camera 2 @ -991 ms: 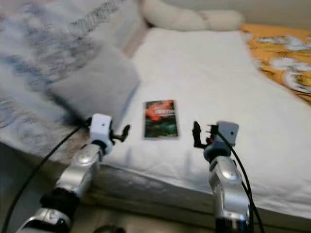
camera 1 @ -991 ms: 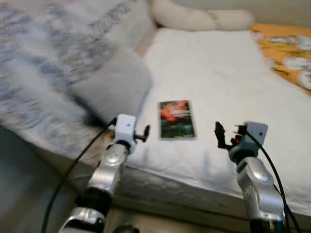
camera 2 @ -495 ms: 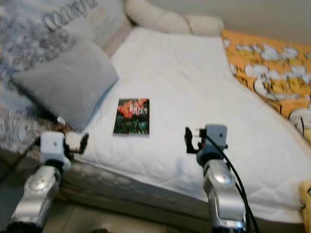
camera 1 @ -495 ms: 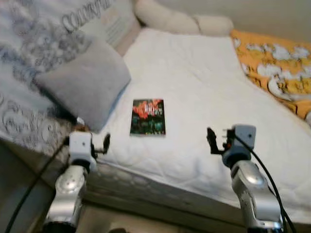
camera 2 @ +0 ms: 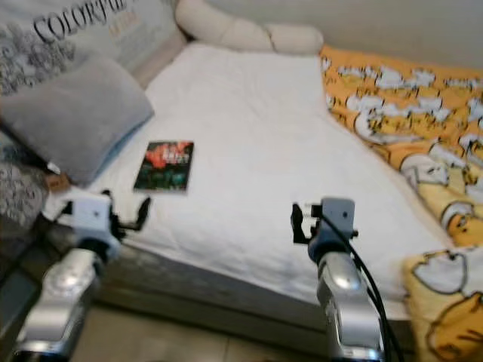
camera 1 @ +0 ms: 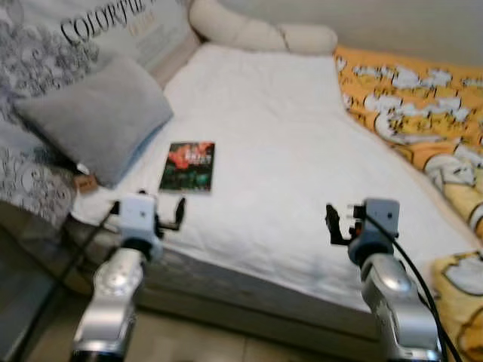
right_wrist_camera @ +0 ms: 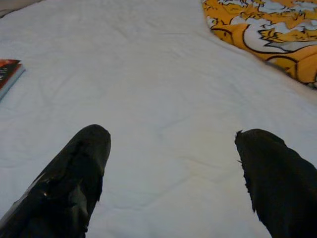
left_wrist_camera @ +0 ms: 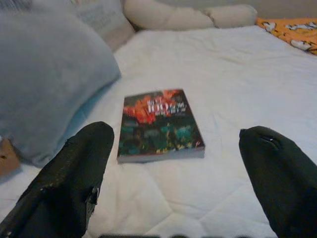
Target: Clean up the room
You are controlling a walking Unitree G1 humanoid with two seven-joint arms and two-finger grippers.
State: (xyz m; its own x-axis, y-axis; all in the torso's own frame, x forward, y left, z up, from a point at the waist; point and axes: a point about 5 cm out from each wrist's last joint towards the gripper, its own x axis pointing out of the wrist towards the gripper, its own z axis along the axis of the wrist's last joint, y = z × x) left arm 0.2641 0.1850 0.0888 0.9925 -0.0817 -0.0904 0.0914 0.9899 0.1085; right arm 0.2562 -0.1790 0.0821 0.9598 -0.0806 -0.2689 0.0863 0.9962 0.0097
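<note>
The left hand (camera 1: 162, 215) hovers over the near edge of the bed (camera 1: 264, 136), its two black fingers (left_wrist_camera: 74, 173) spread wide with nothing between them. Straight ahead of it, a little farther onto the mattress and apart from the fingertips, lies a book (camera 1: 188, 166) with a dark cover of red and green, flat on the white quilted cover. In the left wrist view the book (left_wrist_camera: 158, 125) sits between the lines of the two fingers, its near end toward the hand.

The right hand (camera 1: 338, 225) is raised over the near edge of the bed well to the right of the book, fingers (right_wrist_camera: 69, 178) also parted wide and holding nothing. In the right wrist view white bedding lies under it, and a corner of the book (right_wrist_camera: 9, 72) shows far off to the side.

Just beyond the book on the robot's left, a grey pillow (camera 1: 94, 117) leans on a patterned cushion (camera 1: 45, 45) printed with lettering; the pillow's edge is near the book but does not cover it. A small brown tag (camera 1: 84, 182) lies by the pillow's near corner. At the head of the bed rests a long cream bolster (camera 1: 260, 32). An orange blanket with white cartoon figures (camera 1: 415, 98) is spread along the right side of the bed.
</note>
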